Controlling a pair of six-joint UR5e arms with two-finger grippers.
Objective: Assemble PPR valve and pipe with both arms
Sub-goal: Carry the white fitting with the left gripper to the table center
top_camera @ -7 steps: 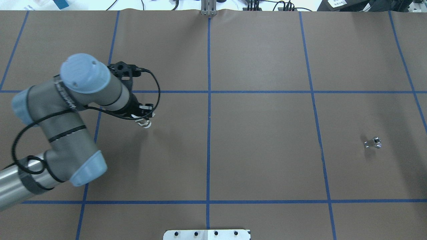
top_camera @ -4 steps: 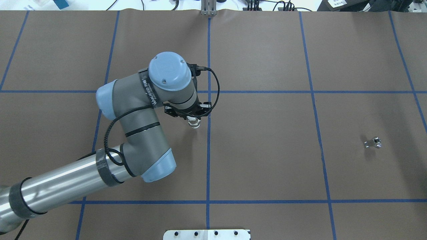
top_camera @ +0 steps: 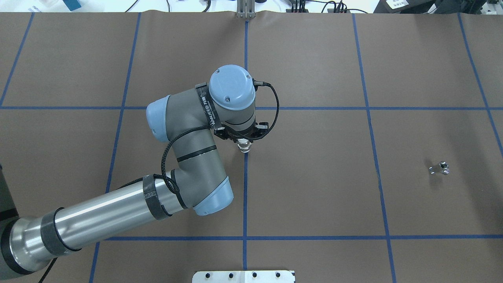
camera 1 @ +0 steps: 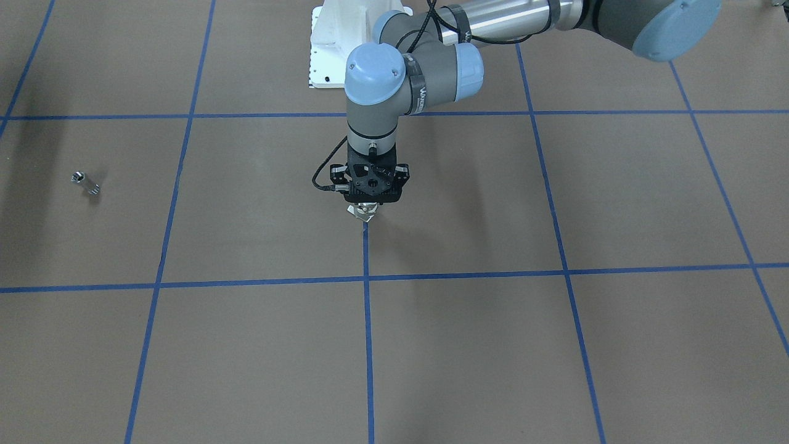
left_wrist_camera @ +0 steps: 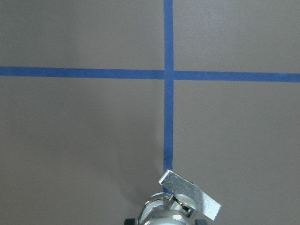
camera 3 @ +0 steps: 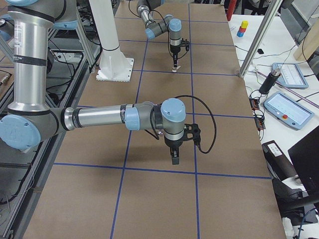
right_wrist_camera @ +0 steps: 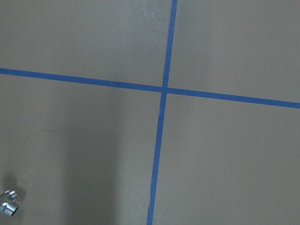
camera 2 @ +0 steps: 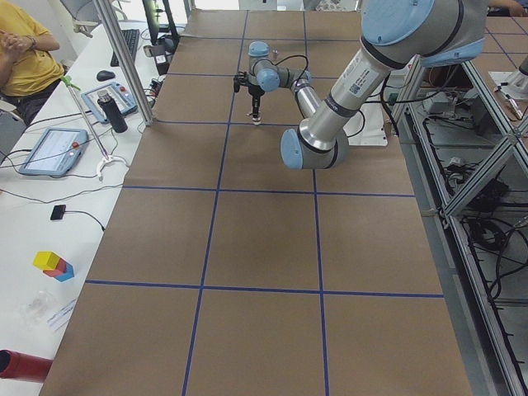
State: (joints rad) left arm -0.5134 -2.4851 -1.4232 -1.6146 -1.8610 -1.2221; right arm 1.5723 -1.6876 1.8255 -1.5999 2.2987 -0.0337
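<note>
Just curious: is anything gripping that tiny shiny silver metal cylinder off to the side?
No, the shiny silver metal cylinder lies on the brown table with nothing touching it.

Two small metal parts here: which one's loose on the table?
The pipe, the plain silvery cylinder lying alone on the robot's right side. The PPR valve, with its lever, is held in the left gripper.
</note>
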